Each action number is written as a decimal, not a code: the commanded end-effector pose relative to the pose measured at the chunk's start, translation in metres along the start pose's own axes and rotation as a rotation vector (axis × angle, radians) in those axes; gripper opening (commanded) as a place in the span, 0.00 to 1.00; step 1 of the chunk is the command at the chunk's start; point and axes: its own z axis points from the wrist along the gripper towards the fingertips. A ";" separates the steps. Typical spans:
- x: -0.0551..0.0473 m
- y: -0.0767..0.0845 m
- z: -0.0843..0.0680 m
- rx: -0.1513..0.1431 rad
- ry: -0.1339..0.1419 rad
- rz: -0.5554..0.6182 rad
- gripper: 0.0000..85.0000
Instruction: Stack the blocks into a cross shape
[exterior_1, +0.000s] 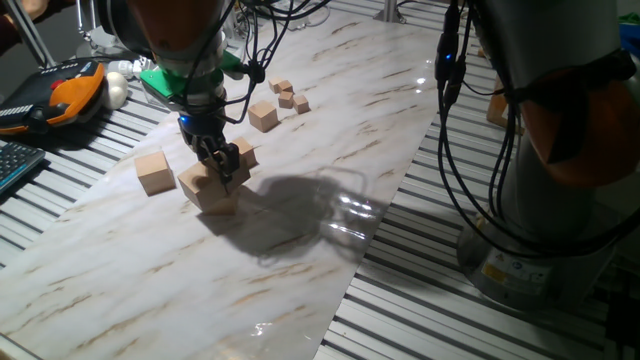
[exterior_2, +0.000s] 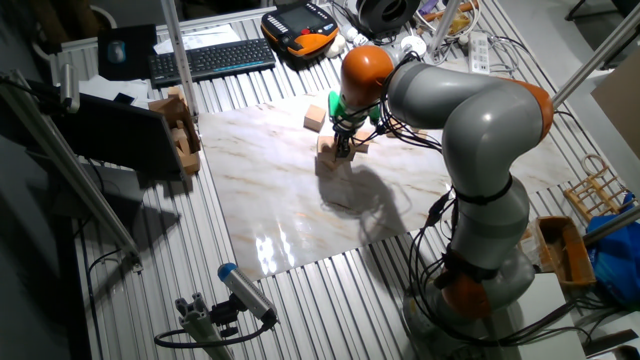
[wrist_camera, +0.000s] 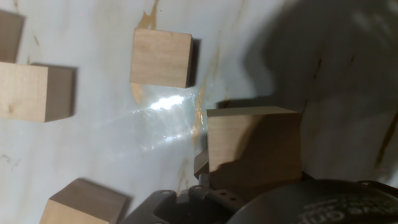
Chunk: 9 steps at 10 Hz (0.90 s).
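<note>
Gripper (exterior_1: 222, 165) at block right above another block on marble board (exterior_1: 300, 150), near board's middle. Jaw state cannot be told. Other blocks (exterior_1: 154, 171) seen just beside it.

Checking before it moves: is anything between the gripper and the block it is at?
Nothing visible. The gripper is right at the block; the nearest other block is right under that one.

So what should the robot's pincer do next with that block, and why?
If it already grips the block, probably set it down on the one under it and let go; if not, close on it first. The pincer is at that block, right above another one, and the other big blocks look like they rest flat on the marble board. Whether it already grips is unclear.
</note>
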 end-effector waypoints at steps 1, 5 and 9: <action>0.000 0.000 0.001 0.000 0.000 0.000 0.00; -0.001 -0.001 0.002 -0.008 0.004 0.002 0.00; 0.000 -0.001 0.002 -0.015 0.003 0.001 0.00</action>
